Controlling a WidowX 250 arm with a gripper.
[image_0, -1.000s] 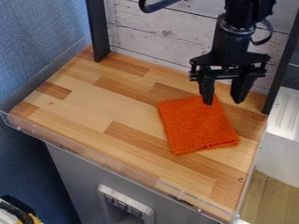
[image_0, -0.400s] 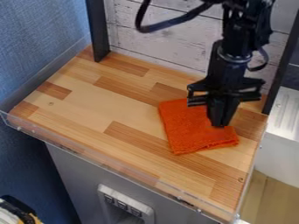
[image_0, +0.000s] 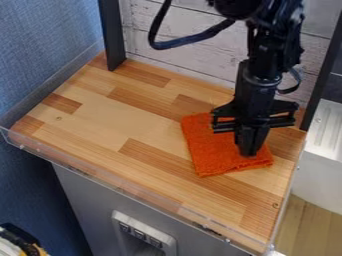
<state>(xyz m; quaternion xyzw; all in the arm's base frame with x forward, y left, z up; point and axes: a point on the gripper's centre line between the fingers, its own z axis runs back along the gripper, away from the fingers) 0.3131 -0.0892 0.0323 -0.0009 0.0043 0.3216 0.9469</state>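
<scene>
Gripper lower, orange cloth beneath.

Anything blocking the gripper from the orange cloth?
Nothing visible. The gripper hangs right over the cloth, fingertips together above its right part as seen in the picture, with no object between. Whether they touch the fabric, I can't tell from this angle.

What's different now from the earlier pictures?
The end effector has come down and toward the front of the wooden counter, and its fingers, spread at first, have closed together over the orange cloth. Whether it grips any fabric, I can't tell. The cloth lies as before.
</scene>
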